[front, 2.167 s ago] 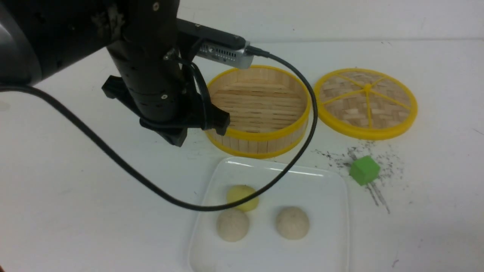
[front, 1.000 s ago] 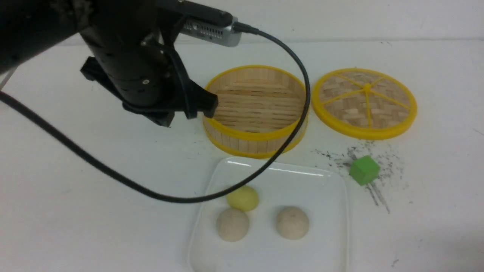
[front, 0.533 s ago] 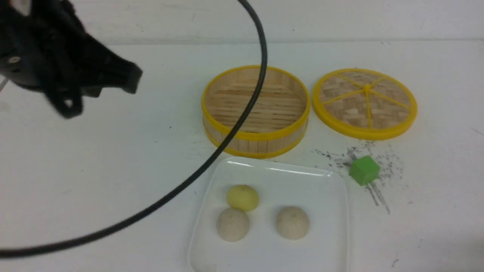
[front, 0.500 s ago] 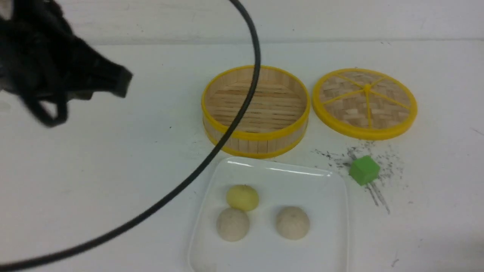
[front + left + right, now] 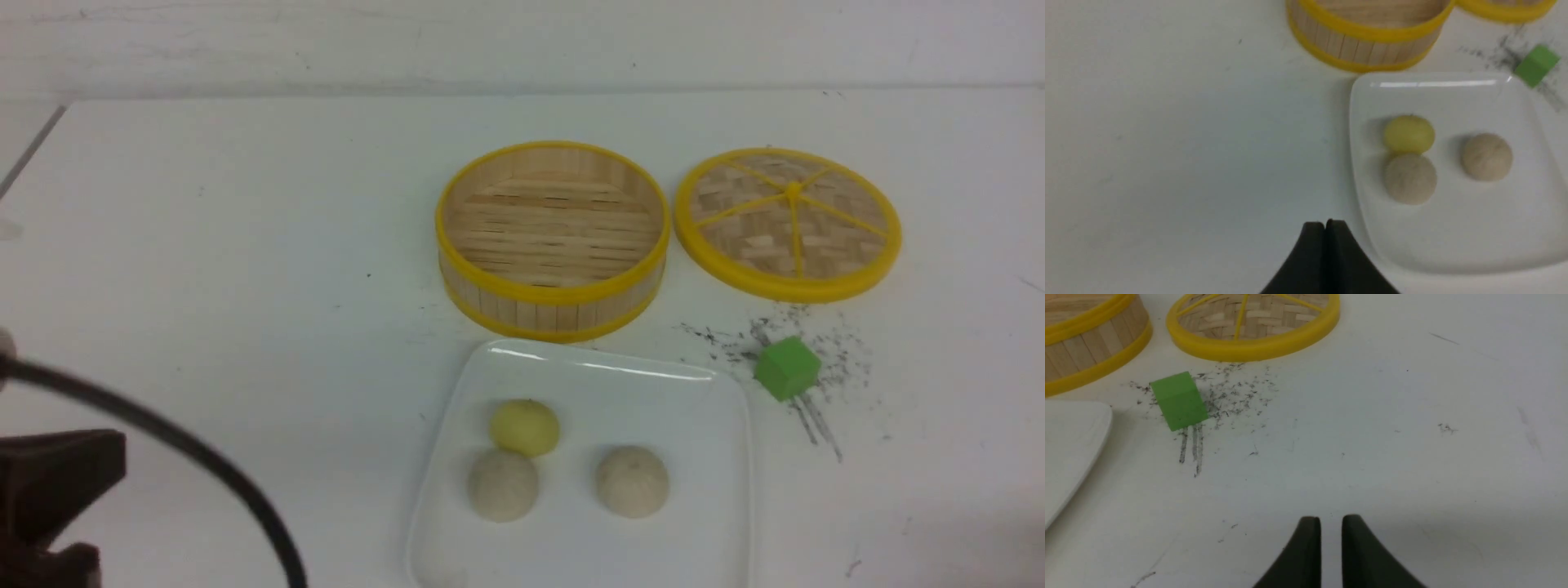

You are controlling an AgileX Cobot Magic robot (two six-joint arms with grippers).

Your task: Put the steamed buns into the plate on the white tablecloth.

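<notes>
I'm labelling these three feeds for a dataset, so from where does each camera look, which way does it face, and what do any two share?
Front view: between the arms, facing forward over the white tablecloth; shows bamboo steamer, lid, plate; dark left-arm part at the near edge.
Left wrist view: above the left gripper, jaws together, facing three steamed buns.
Right wrist view: above the right gripper, jaws slightly apart, facing the green cube.
All three share cube, plate, steamer.

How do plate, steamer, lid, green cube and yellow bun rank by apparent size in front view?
1. plate, partly cut off by the frame
2. steamer and lid: look alike, not ranked
3. green cube and yellow bun: close, and bun sits nearer the camera, unsure
</notes>
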